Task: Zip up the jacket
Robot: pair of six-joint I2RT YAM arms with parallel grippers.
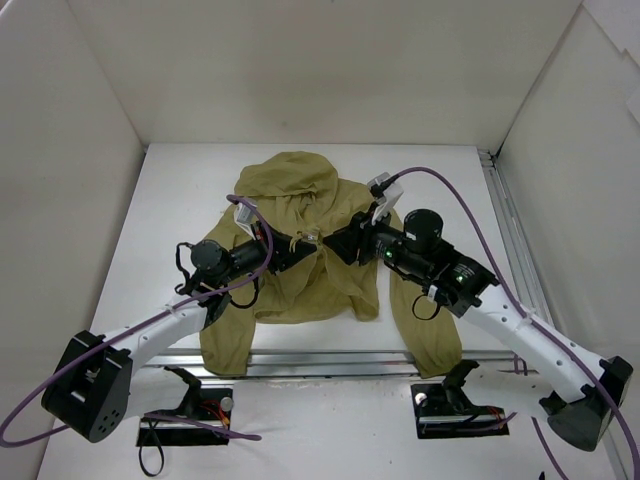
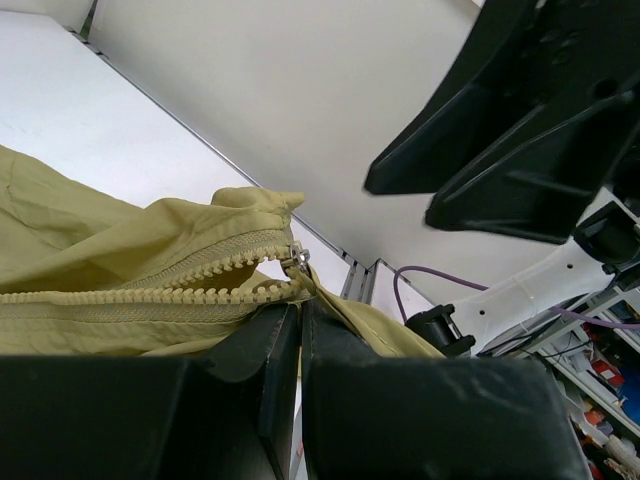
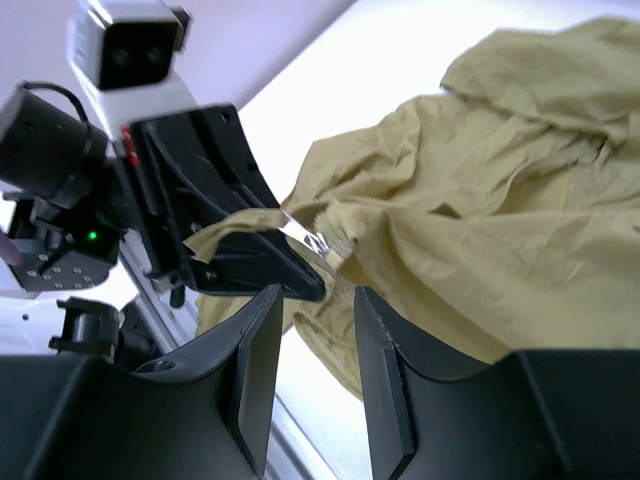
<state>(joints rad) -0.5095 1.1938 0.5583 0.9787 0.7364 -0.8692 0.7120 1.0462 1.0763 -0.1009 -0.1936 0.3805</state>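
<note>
Looking along my right pincer (image 3: 318, 300), I see its two fingers spread with nothing between them. The zip slider (image 3: 322, 243) sits just beyond the tips, nearly in line with the gap. My left pincer (image 2: 300, 322) is pressed together on a fold of the jacket (image 1: 300, 200) just beside that slider, on its left. The jacket lies bunched in the middle of the table (image 1: 180, 180), its hood (image 1: 290, 175) toward the far wall and one sleeve (image 1: 430, 335) trailing to the near right. From the left wrist view, the two tooth rows (image 2: 150, 290) run apart away from the slider, so I judge the pull should follow that line. My right pincer is the free one and lies close to the slider; I reckon it needs only a short reach forward before closing on it.
</note>
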